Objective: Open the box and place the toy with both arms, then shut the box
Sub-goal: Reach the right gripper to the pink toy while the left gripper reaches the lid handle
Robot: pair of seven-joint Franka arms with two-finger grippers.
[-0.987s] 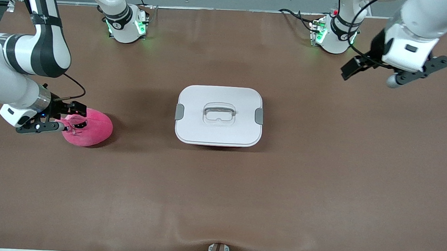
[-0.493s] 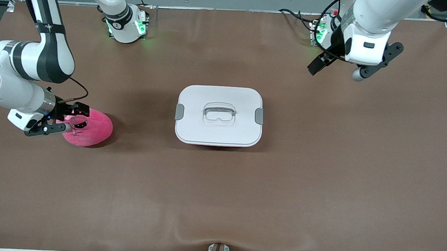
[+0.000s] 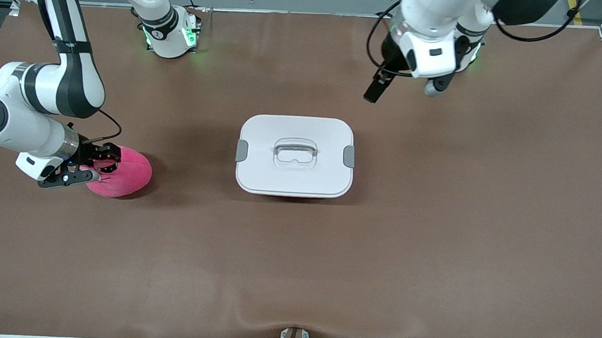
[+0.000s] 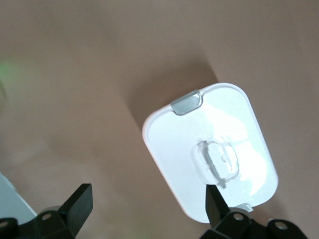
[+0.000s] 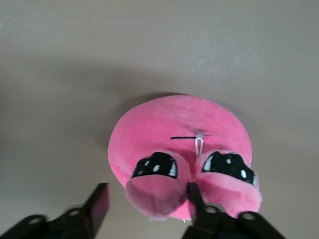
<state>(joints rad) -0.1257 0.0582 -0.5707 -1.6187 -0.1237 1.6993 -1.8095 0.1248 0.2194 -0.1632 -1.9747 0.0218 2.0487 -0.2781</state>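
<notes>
Two tools in play: the right tool [image 3: 85, 169] at the frame's left edge straddles one bulging eye of the pink plush toy [image 3: 123, 173] on the counter [image 3: 432, 250], grip not yet firm. The left tool [image 3: 402, 89], spread wide, hangs high near the frame's top. The lidded box [image 3: 295, 155] sits mid-frame. Pinching just that eye, the plush could slip free.

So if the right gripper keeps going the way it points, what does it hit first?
The toy: the right gripper already straddles one bulging eye of it, so its fingers should meet plush at once. How deep they sit is unclear.
</notes>
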